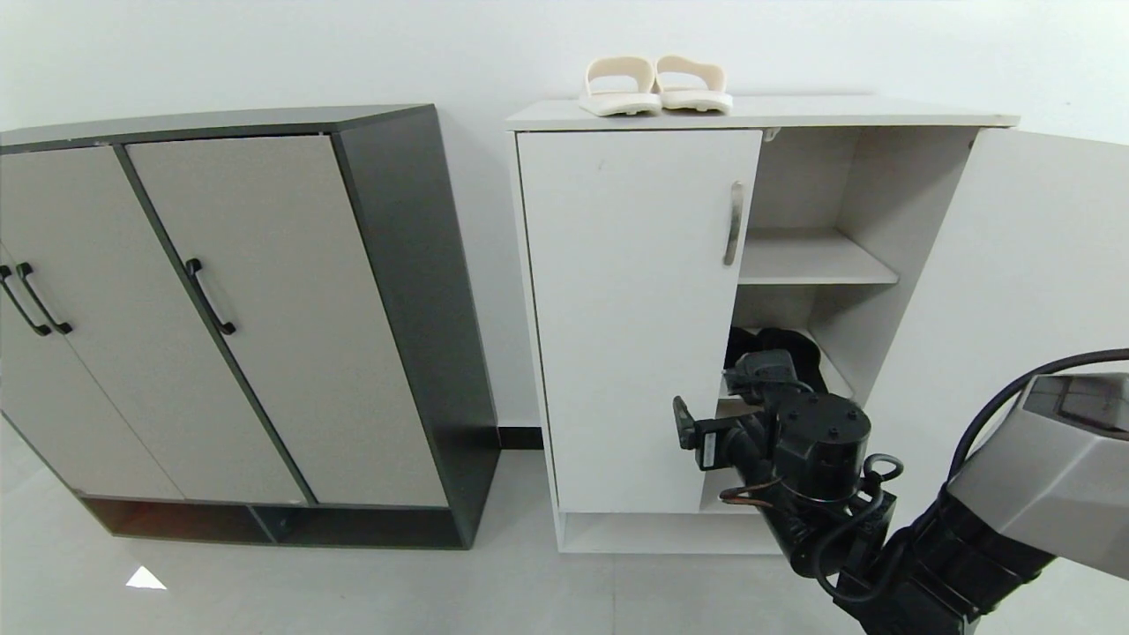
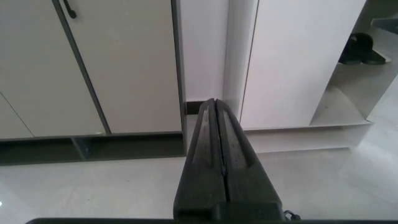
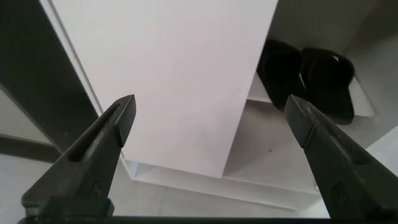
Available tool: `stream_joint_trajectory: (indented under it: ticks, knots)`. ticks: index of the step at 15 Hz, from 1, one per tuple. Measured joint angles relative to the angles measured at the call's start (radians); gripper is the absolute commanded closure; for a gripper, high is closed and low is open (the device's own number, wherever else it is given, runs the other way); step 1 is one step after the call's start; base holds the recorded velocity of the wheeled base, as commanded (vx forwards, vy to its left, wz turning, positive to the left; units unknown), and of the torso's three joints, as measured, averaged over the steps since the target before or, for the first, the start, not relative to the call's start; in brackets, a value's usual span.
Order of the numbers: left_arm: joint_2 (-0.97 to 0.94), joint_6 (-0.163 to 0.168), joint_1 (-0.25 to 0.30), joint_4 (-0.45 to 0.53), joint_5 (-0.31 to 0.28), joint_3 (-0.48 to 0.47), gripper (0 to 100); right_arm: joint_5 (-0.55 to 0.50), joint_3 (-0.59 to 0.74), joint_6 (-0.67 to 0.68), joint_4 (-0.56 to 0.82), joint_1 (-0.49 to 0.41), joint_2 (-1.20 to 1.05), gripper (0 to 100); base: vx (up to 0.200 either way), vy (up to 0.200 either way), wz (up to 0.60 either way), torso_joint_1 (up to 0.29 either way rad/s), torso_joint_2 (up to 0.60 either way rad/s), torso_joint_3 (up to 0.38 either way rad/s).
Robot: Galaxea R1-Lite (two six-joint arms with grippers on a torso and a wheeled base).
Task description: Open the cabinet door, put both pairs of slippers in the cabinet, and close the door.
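Observation:
A cream pair of slippers [image 1: 657,85] lies on top of the white cabinet [image 1: 767,112]. Its right door [image 1: 1014,309] stands swung open; the left door [image 1: 635,309] is closed. A black pair of slippers [image 1: 785,348] [image 3: 311,78] [image 2: 360,50] rests on a lower shelf inside. My right gripper [image 1: 719,397] [image 3: 210,106] hangs open and empty in front of the closed door's free edge, just outside the shelf with the black pair. My left gripper [image 2: 214,109] is shut on nothing, low above the floor, facing the gap between the two cabinets.
A dark grey cabinet [image 1: 220,309] with three closed doors and black handles stands left of the white one. The white cabinet's upper shelf [image 1: 807,260] is bare. Grey floor [image 1: 353,591] spreads in front.

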Motion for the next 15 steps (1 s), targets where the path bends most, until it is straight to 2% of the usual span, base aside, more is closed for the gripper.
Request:
stream_joint_trajectory:
  ticks: [5, 8, 15]
  knots:
    - [0.000, 0.000, 0.000, 0.001, 0.000, 0.000, 100, 0.005, 0.000, 0.000, -0.006, 0.000, 0.005, 0, 0.000, 0.000, 0.00, 0.000, -0.03, -0.034]
    - [0.000, -0.001, 0.000, 0.002, 0.000, 0.000, 100, 0.005, -0.003, -0.001, -0.006, 0.000, 0.007, 0, 0.000, 0.000, 0.00, 0.017, -0.20, -0.326]
    - [0.000, 0.001, 0.000, 0.000, 0.000, 0.000, 100, 0.005, 0.001, -0.001, -0.006, -0.003, 0.007, 0, 0.000, 0.000, 0.00, 0.083, -0.50, -0.353]
